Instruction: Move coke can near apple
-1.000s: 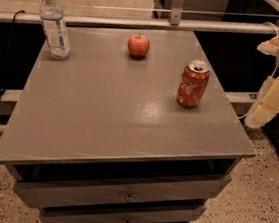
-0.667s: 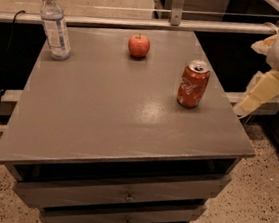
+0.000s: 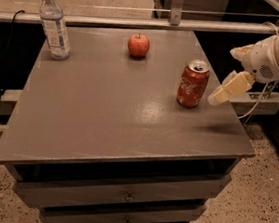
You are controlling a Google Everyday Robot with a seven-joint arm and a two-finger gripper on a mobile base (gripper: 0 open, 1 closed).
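Note:
The coke can (image 3: 193, 84) stands upright on the right side of the grey table top (image 3: 104, 109). The apple (image 3: 138, 45) sits near the table's back edge, behind and to the left of the can. My gripper (image 3: 224, 77) comes in from the right on a white arm and hangs just right of the can, at about its height. Its cream fingers (image 3: 230, 88) are spread apart and hold nothing. The lower finger's tip is close to the can's right side without touching it.
A clear plastic water bottle (image 3: 55, 24) stands at the table's back left corner. A metal rail (image 3: 140, 20) runs behind the table. Drawers (image 3: 125, 195) sit under the top. The table's right edge lies just below my gripper.
My gripper has moved left and slightly down, from beyond the table's right edge to just beside the can. The can, apple and bottle have not moved.

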